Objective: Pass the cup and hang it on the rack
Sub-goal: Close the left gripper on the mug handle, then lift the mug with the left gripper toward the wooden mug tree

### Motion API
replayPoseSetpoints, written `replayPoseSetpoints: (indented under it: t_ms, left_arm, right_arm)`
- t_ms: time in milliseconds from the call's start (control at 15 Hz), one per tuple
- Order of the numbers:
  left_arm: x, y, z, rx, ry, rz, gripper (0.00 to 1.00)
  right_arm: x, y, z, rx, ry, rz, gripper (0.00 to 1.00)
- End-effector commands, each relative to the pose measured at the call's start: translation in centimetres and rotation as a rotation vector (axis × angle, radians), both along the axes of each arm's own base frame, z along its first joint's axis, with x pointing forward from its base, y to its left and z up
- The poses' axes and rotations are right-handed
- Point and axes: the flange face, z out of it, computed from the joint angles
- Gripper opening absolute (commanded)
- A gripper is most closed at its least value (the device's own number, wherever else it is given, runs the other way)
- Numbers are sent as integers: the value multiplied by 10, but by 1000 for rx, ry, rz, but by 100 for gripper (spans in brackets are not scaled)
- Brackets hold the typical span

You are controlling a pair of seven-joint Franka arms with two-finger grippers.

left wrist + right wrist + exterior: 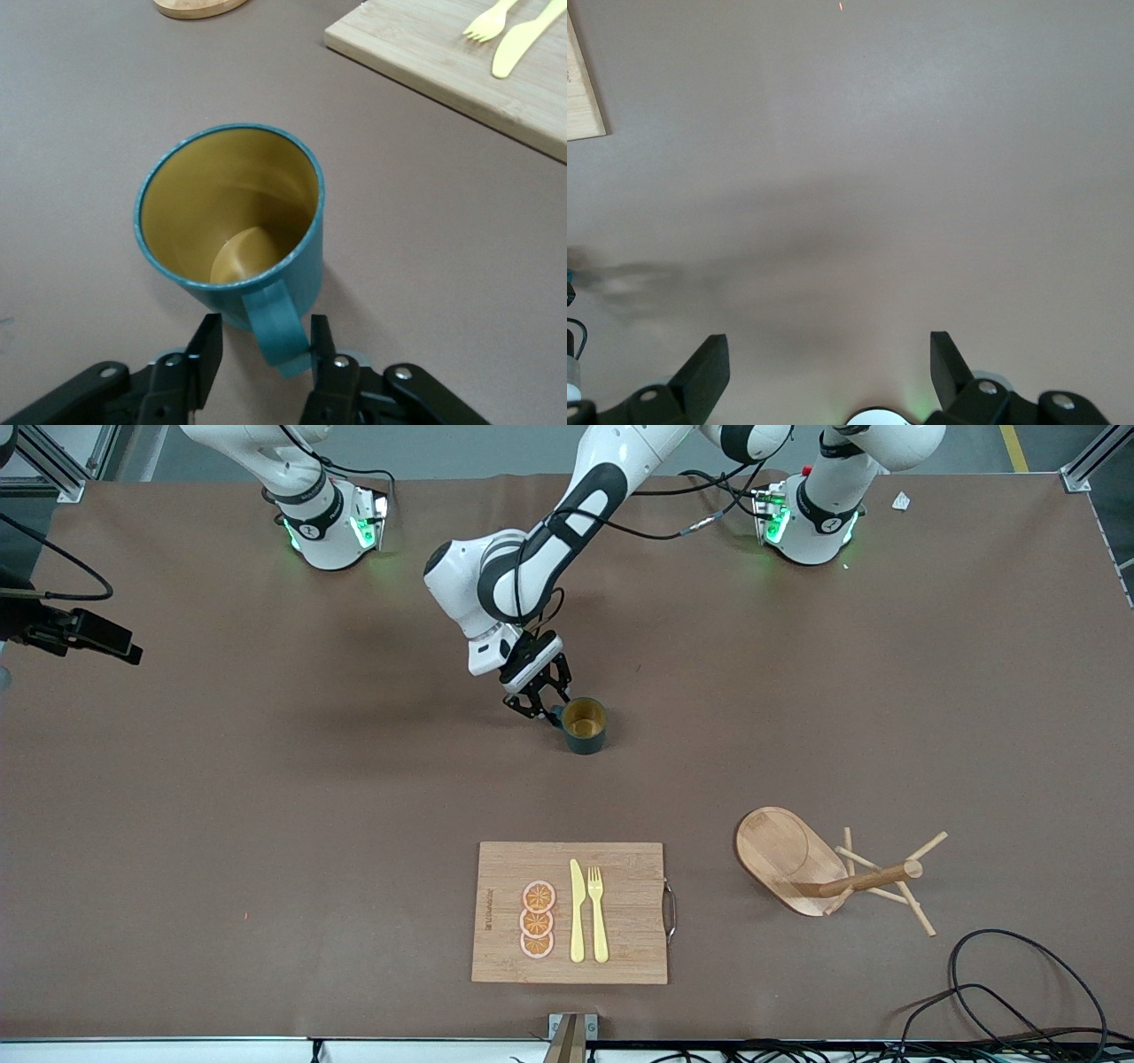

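The teal cup (pixel 585 726) with its yellow inside stands upright mid-table, farther from the front camera than the cutting board. My left gripper (pixel 536 710) is low at the cup's side, open, its fingers straddling the handle (pixel 282 329). One finger (pixel 321 341) touches the handle, while a gap shows at the other. The wooden rack (pixel 873 879) stands upright toward the left arm's end of the table, its oval base (pixel 784 850) flat on the table. My right gripper (pixel 830 345) hangs open over bare table with nothing between its fingers.
A bamboo cutting board (pixel 620 903) near the front edge carries a yellow knife (pixel 577 912), a yellow fork (pixel 598 912) and three orange slices (pixel 537 919). Black cables (pixel 1019 992) loop at the front corner by the rack.
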Motion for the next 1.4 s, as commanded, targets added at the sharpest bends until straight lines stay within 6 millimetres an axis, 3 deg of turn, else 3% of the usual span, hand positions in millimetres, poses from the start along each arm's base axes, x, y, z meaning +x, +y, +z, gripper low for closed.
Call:
replayPoseSetpoints:
  t_ms: [0, 133, 333, 400, 667, 733, 933, 1067, 1200, 1333]
  left_arm:
    - [0, 0, 4, 8, -35, 27, 44]
    - [-1, 1, 5, 19, -31, 35, 36]
    - [-3, 2, 5, 32, -25, 43, 14]
    - [-3, 1, 14, 22, -27, 40, 8]
    - [7, -3, 67, -34, -23, 25, 3]
    - [18, 3, 81, -53, -8, 36, 3]
    - [55, 24, 139, -118, 46, 44, 2]
    - [87, 50, 193, -187, 87, 52, 2]
    - [123, 90, 261, -279, 118, 54, 2]
    - [150, 128, 306, -365, 157, 62, 2]
  right_arm:
    - [-19, 0, 8, 6, -20, -12, 100]
    - [-21, -1, 11, 8, -26, 8, 100]
    - [-28, -1, 20, 9, -38, 20, 100]
    - [-31, -2, 24, 10, -44, 20, 100]
    - [-38, -3, 34, 10, -62, 28, 100]
    - [-40, -3, 37, 11, -70, 36, 100]
    - [-47, -6, 44, 7, -65, 39, 100]
    - [-46, -5, 44, 5, -66, 45, 100]
    - [-46, -5, 45, -16, -67, 51, 100]
    - [-46, -7, 45, -27, -65, 113, 100]
